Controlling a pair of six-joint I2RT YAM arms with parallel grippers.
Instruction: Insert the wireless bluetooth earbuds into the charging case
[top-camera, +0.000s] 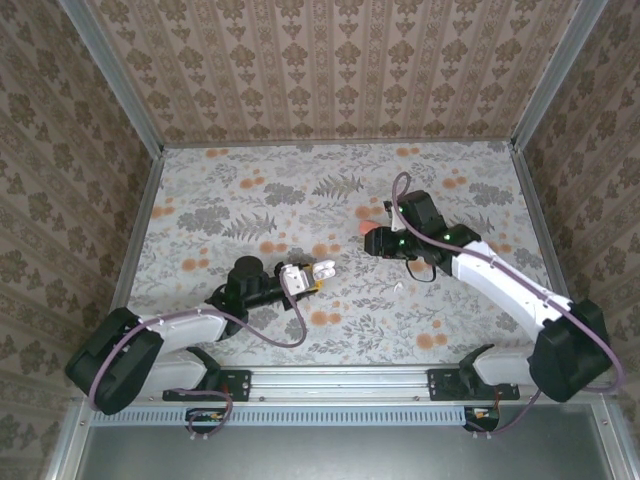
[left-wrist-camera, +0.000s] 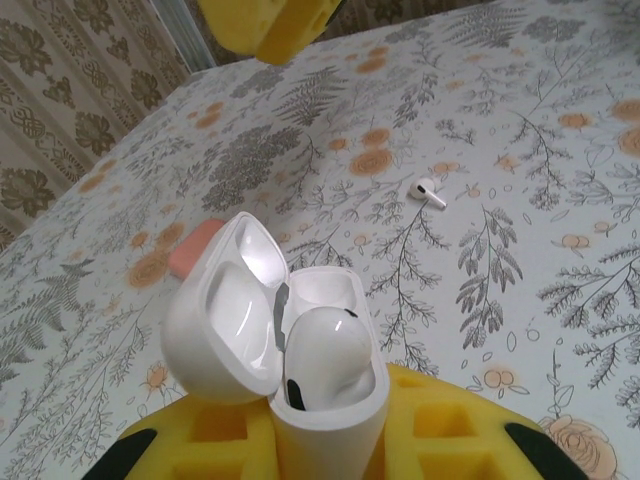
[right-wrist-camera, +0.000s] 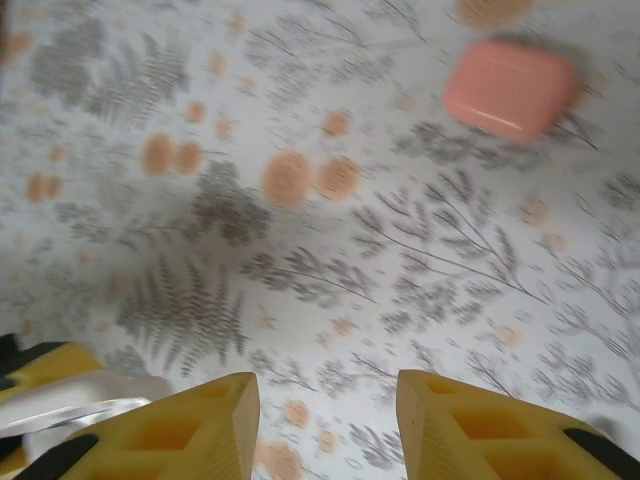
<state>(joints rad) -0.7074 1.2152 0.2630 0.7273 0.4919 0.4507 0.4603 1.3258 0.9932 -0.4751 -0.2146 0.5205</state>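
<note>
The left gripper (top-camera: 303, 278) is clamping the small glossy white plastic charging case (left-wrist-camera: 215, 330), lid open with one white earbud (left-wrist-camera: 325, 350) seated inside, while a second tiny white earbud (left-wrist-camera: 428, 193) is lying ahead of it and the right gripper (right-wrist-camera: 325, 420) is hovering part-open, holding nothing.

A robot test booth; aluminium frame (top-camera: 112, 75), wallpapered walls (top-camera: 330, 70), floral table (top-camera: 250, 190); arms (top-camera: 500, 285) bolted to a rail (top-camera: 340, 380).

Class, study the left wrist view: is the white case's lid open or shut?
Open. The case has its lid hinged back, and one earbud sits inside.
</note>
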